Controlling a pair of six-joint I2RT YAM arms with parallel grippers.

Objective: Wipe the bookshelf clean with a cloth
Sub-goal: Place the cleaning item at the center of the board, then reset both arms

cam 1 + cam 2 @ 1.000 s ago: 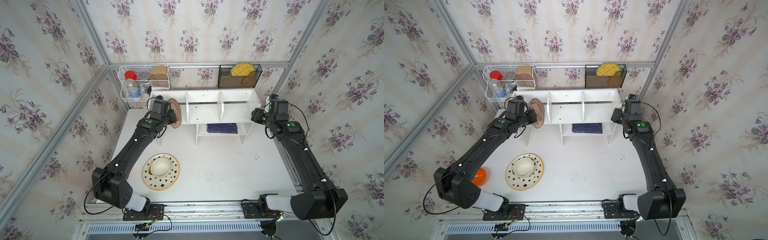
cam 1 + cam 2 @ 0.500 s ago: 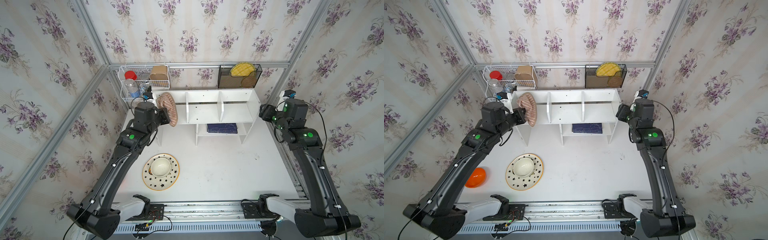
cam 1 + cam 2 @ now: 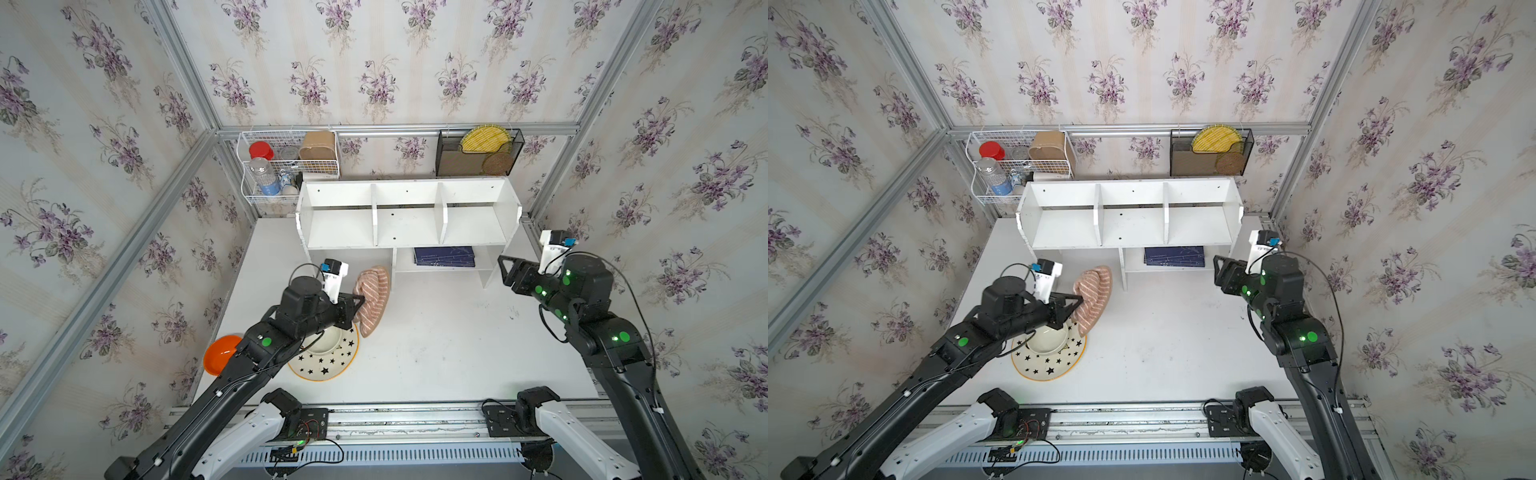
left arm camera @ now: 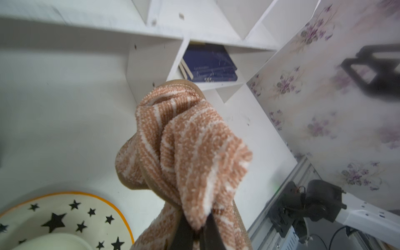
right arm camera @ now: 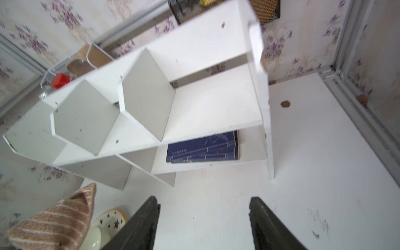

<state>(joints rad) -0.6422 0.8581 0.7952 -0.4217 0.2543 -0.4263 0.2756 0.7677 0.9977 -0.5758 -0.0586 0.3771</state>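
The left gripper (image 3: 357, 301) is clamped on a bunched fold of the cloth (image 3: 374, 297), which stands out from its tips toward 3 o'clock in both top views and hangs free, touching nothing. A second ago this gripper held the cloth against the left end of the bookshelf (image 3: 409, 224). It has since drawn back toward the front of the bench (image 3: 436, 332) and now sits over the rim of the starred plate (image 3: 324, 365). The bookshelf lies at about 1 o'clock from it, near but clearly apart. The right gripper (image 3: 503, 270) has pulled away too: it was against the shelf's right end and now hovers with its jaws apart and empty, the shelf at roughly 10 o'clock. With both arms off the shelf and the cloth lifted clear, this looks like the close of a wiping pass, or of the wiping itself.
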